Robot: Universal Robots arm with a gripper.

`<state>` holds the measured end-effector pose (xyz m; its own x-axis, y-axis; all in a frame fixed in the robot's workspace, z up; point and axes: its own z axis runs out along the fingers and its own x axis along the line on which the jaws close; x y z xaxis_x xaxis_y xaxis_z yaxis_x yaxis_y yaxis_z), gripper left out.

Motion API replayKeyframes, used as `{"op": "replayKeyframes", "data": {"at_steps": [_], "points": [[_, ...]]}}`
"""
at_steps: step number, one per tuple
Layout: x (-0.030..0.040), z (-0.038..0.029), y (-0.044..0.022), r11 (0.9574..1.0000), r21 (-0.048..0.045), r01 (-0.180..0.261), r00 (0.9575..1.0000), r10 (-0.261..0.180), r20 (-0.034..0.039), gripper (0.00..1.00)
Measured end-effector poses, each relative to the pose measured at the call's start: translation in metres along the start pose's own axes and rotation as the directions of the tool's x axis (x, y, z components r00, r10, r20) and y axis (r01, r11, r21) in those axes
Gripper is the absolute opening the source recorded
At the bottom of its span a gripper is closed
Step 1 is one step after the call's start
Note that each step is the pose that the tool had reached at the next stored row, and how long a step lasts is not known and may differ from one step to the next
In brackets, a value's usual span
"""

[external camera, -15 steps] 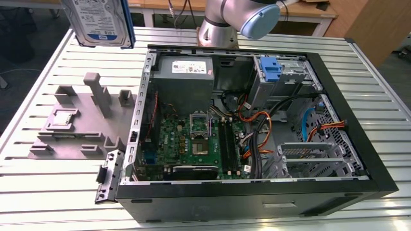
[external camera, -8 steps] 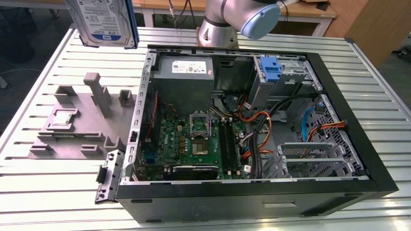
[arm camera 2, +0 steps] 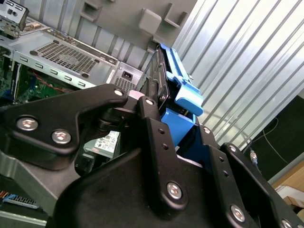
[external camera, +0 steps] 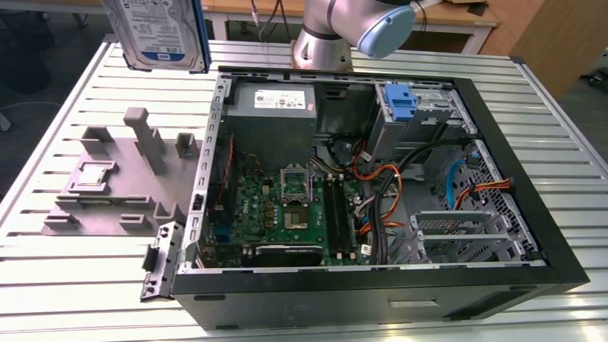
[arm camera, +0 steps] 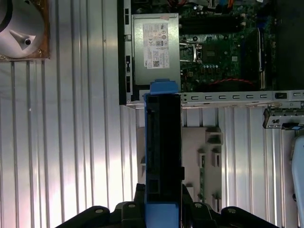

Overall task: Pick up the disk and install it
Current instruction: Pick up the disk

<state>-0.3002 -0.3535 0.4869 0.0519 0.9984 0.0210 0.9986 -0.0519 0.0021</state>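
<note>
Black gripper [arm camera: 163, 211] clamps one blue-bracketed disk [external camera: 156, 32], held aloft beside one open computer case [external camera: 380, 299].

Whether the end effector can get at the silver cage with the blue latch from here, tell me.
Probably yes. The case lies open with nothing over the cage; orange cables run near it. The end effector, shut on the disk, hangs above the table outside the case.

Print illegible: disk [external camera: 156, 32] label, power supply sticker [external camera: 282, 98].
</note>
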Motion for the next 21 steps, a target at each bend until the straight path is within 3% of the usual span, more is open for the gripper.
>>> {"op": "replayKeyframes", "data": {"at_steps": [8, 15, 21], "points": [[-0.0154, 0.0009, 0.0032, 1.0, -0.0003, 0.0, 1.0, 0.0, 0.0027, 0.37], [-0.0165, 0.0016, 0.0262, 1.0, 0.0044, 0.0, 1.0, 0.0, 0.003, 0.37], [-0.0158, 0.0018, 0.0391, 1.0, 0.0045, 0.0, 1.0, 0.0, 0.003, 0.37]]}}
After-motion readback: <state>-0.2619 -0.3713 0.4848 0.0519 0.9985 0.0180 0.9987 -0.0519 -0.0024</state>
